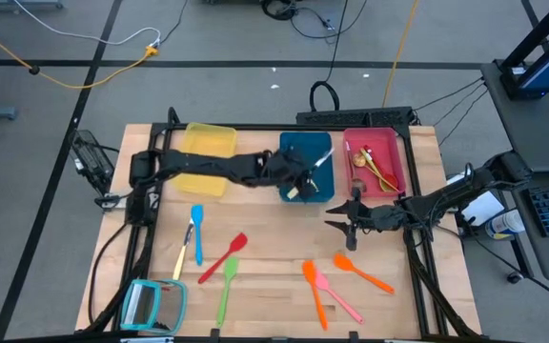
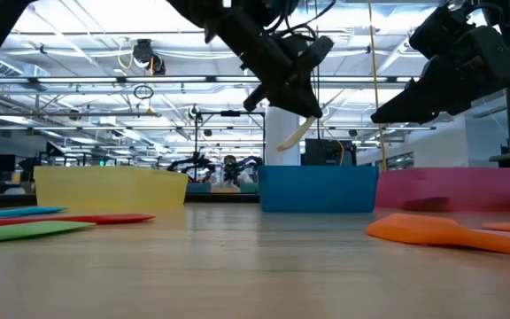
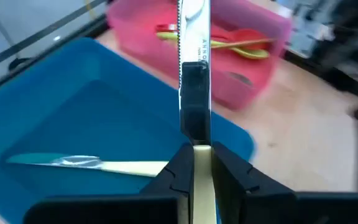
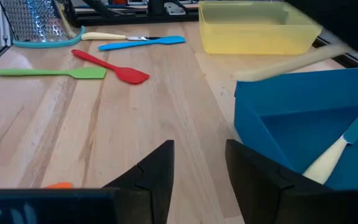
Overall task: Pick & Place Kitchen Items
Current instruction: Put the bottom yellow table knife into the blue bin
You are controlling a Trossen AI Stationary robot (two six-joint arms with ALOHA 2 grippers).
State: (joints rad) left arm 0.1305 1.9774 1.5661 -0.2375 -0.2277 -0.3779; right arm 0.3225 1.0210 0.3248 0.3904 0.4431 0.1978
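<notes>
While held over blue tray [image 1: 303, 152], knife [image 3: 193, 74] blade points forward, seemingly toward pink tray [image 3: 253, 56]

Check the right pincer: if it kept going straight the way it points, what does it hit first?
Probably bare table first. The right pincer, open and empty, points past the blue tray's near corner toward the red spatula. The tray corner looks close beside that line; depth is unclear.

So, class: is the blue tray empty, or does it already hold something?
Not empty. One cream-handled knife already lies inside the blue tray, and the left gripper holds another knife above it.
</notes>
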